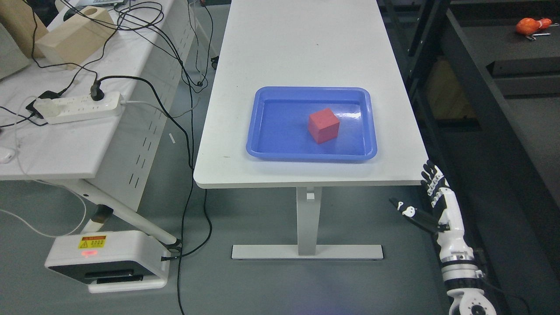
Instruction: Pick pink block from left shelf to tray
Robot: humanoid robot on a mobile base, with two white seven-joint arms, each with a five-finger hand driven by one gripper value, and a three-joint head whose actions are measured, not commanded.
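Resting in tray [262, 127], block [323, 125] well apart from fingers [431, 175].

Block [323, 125] lies in tray [262, 131] on table [302, 43].

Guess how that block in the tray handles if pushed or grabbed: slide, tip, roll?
The block looks like a rigid cube with flat faces, so it probably won't roll. It sits flat on the glossy floor of the tray, so a push likely slides it rather than tipping it. Its matte faces should grip fairly well; weight can't be judged.
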